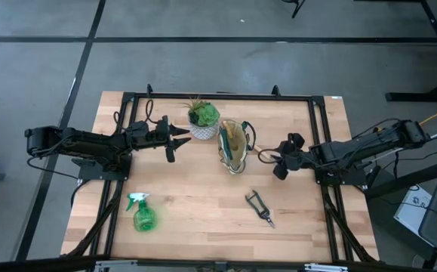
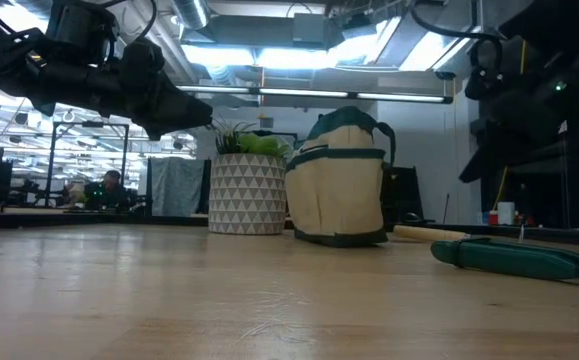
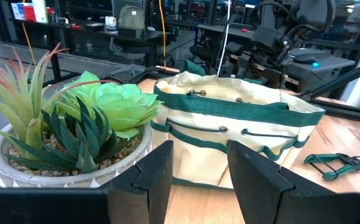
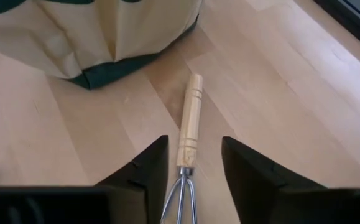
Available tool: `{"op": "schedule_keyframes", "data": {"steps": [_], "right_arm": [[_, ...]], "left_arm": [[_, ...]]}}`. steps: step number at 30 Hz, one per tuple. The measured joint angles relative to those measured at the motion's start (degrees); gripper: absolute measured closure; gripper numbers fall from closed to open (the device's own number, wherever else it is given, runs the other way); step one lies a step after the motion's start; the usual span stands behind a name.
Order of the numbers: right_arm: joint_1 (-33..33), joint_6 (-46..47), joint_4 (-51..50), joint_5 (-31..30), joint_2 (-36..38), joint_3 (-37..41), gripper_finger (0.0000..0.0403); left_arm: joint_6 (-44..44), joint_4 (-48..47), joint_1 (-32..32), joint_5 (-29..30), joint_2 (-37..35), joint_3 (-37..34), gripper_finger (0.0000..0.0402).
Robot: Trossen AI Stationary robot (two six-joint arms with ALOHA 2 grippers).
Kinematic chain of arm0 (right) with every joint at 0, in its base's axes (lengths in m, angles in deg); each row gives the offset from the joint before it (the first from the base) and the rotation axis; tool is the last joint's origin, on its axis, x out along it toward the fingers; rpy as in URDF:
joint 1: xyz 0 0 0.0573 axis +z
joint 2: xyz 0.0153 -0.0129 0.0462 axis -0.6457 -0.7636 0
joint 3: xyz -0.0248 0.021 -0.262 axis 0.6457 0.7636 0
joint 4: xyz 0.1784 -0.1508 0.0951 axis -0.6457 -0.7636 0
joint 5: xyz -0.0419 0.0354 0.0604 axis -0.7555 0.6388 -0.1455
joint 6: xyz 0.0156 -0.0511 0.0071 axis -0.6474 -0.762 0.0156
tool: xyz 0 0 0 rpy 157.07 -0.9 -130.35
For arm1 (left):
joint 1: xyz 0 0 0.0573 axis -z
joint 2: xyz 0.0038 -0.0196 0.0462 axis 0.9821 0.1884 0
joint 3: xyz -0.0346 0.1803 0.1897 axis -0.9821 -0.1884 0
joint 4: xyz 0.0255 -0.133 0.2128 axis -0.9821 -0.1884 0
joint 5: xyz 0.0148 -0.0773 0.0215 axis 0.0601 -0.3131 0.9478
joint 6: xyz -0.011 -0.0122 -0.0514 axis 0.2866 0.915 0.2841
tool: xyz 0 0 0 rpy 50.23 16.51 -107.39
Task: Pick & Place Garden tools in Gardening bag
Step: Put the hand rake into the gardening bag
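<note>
Right wrist view: right hand (image 4: 192,168) spread astride the fork (image 4: 189,134) lying on the bench (image 4: 304,124), gardening bag (image 4: 92,37) just ahead; a grip on the rounded handle risks the fork rolling or tilting and snagging the bag's rim.

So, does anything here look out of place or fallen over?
The spray bottle lies on its side on the table instead of standing. The fork and pruner also lie loose outside the gardening bag.

Tan bag (image 1: 232,146) upright mid-table; fork (image 4: 186,144) beside it; pruner (image 1: 260,207), green spray bottle (image 1: 143,214) apart.
</note>
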Motion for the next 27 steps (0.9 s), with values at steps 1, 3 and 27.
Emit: {"op": "schedule_keyframes", "data": {"steps": [1, 3, 27], "right_arm": [[-0.3, 0.0, 0.9, 0.0, 0.0, 0.4, 0.0235], [-0.9, 0.0, 3.0, 0.0, 0.0, 1.5, 0.0219], [-11.8, 7.5, 10.1, 15.8, -4.4, 5.9, 0.0201]], "left_arm": [[0.0, 0.0, 0.0, 0.0, 0.0, 0.0, 0.0253], [0.0, 0.0, 0.0, 0.0, 0.0, 0.0, 0.0253], [0.0, 0.0, 0.0, 0.0, 0.0, 0.0, 0.0253]]}}
